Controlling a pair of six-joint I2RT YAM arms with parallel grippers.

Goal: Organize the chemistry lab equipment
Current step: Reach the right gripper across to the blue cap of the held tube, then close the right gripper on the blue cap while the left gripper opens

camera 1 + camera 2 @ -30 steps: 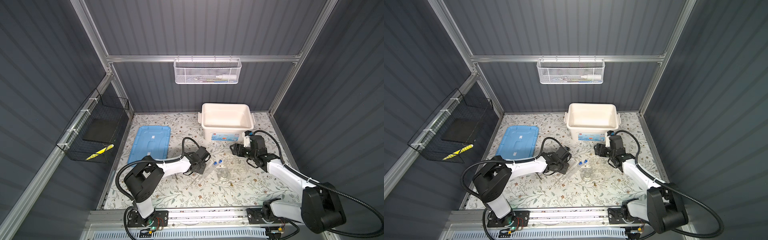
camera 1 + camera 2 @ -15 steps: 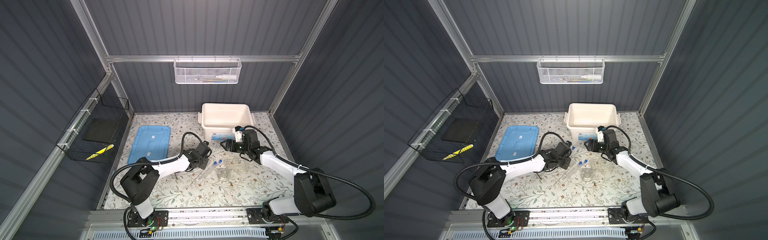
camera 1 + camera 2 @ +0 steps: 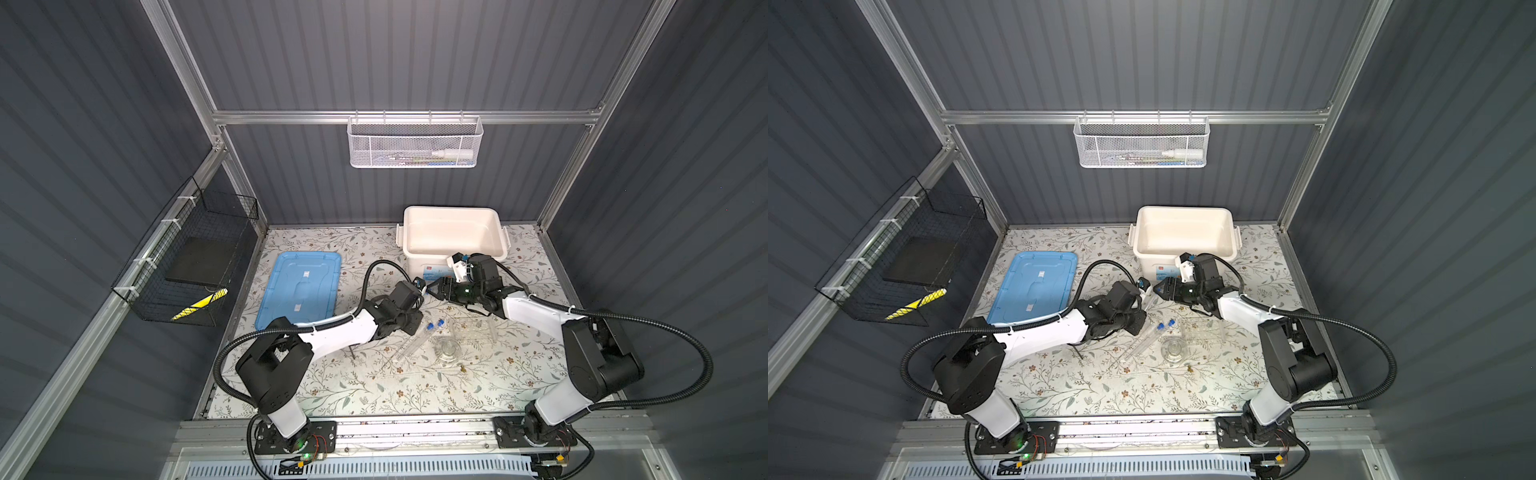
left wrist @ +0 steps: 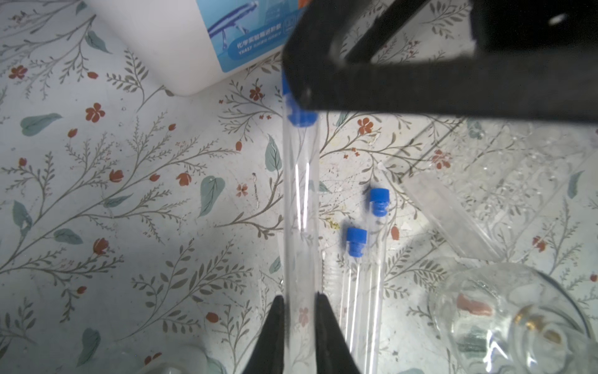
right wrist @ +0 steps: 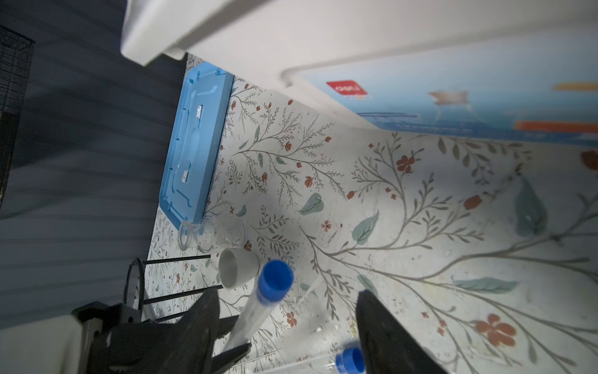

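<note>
Both arms (image 3: 340, 332) are glossy white shells with chunky black joints, ribbed black cable hoses (image 3: 364, 286), and black wedge gripper fingers (image 4: 275, 336).

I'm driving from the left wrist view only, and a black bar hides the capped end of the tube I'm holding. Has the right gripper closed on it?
Observer: No. In the right wrist view the right gripper is open, straddling the capped end of the held test tube, with a clear gap on one side.
Operator: Where is the bin's lid?
Observer: The blue lid lies flat on the table, left of the white bin in both top views.
Operator: Anything beyond my gripper?
Observer: Toward that lid, the right wrist view shows the black wire tripod on its side, a white dish and a glass flask lying down.
</note>
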